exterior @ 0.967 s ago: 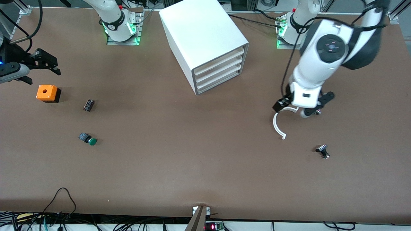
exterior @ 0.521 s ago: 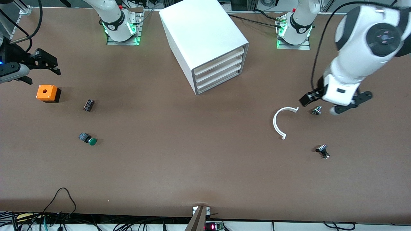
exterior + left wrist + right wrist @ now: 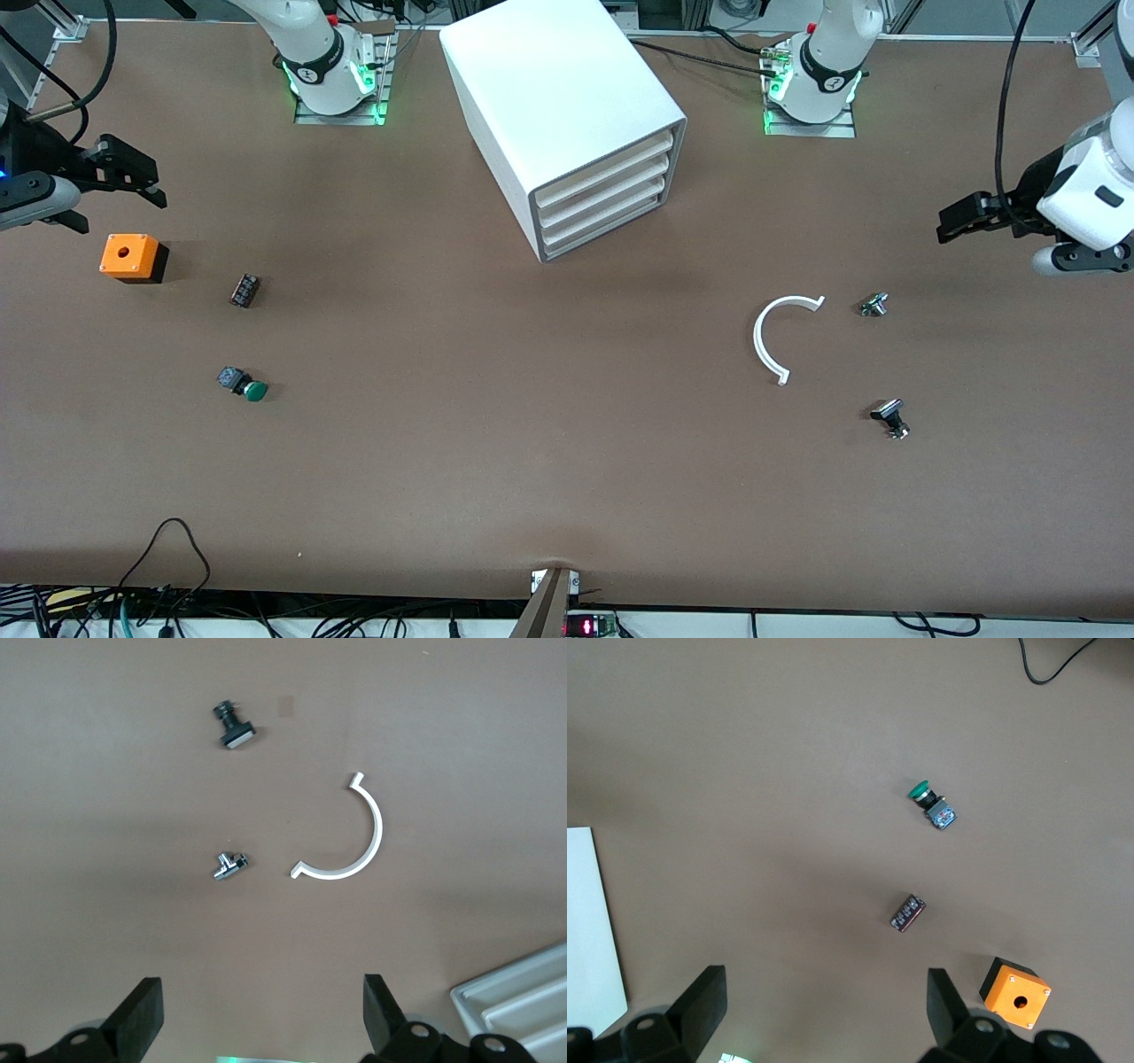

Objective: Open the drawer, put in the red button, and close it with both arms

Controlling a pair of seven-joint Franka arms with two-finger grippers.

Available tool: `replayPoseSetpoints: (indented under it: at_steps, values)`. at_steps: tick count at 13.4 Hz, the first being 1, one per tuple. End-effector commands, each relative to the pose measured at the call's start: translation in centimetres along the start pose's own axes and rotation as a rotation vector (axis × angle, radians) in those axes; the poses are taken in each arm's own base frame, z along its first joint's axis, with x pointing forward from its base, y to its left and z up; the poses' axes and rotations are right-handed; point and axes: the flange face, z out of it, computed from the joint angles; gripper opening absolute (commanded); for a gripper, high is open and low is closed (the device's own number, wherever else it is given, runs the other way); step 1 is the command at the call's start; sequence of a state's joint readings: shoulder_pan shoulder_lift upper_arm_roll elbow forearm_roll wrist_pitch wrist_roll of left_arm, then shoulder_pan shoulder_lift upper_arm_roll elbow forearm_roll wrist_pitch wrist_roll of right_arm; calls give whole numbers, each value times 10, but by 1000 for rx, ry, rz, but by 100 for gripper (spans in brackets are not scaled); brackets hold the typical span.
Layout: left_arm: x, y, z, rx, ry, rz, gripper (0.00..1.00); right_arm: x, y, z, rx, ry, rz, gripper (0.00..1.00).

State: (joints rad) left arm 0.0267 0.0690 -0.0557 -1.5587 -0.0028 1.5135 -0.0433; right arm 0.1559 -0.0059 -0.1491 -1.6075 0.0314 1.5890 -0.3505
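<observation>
The white cabinet (image 3: 549, 80) stands at the table's back middle; its four tray drawers (image 3: 602, 190) are all shut. A corner of them shows in the left wrist view (image 3: 523, 992). The red button is out of view in every frame. My left gripper (image 3: 992, 232) hangs open and empty over the left arm's end of the table; its wrist view (image 3: 263, 1019) shows wide-apart jaws with nothing between them. My right gripper (image 3: 120, 190) waits open and empty (image 3: 828, 1014) over the right arm's end, above the orange box (image 3: 131, 257).
A white half-ring (image 3: 771, 341), a small metal part (image 3: 873, 305) and a black knob piece (image 3: 890, 418) lie toward the left arm's end. A green-capped button (image 3: 246, 385) and a dark block (image 3: 244, 291) lie near the orange box.
My left gripper has swung from over the white half-ring and the small metal part out to the left arm's end of the table. The right arm has not moved.
</observation>
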Motion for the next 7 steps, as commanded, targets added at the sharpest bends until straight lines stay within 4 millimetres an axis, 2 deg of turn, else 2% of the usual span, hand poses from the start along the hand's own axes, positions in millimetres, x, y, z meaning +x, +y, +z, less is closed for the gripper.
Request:
replayPoseSetpoints:
  at_steps: [1, 5, 7]
  values:
    - [-2, 3, -9, 7, 0, 148, 100, 1, 3, -4, -17, -3, -10, 99]
    - [-9, 10, -21, 10, 32, 166, 100, 1, 5, -4, -17, -4, -7, 100]
    - [-8, 12, -19, 10, 28, 169, 100, 1, 5, -4, -17, -4, -7, 100]
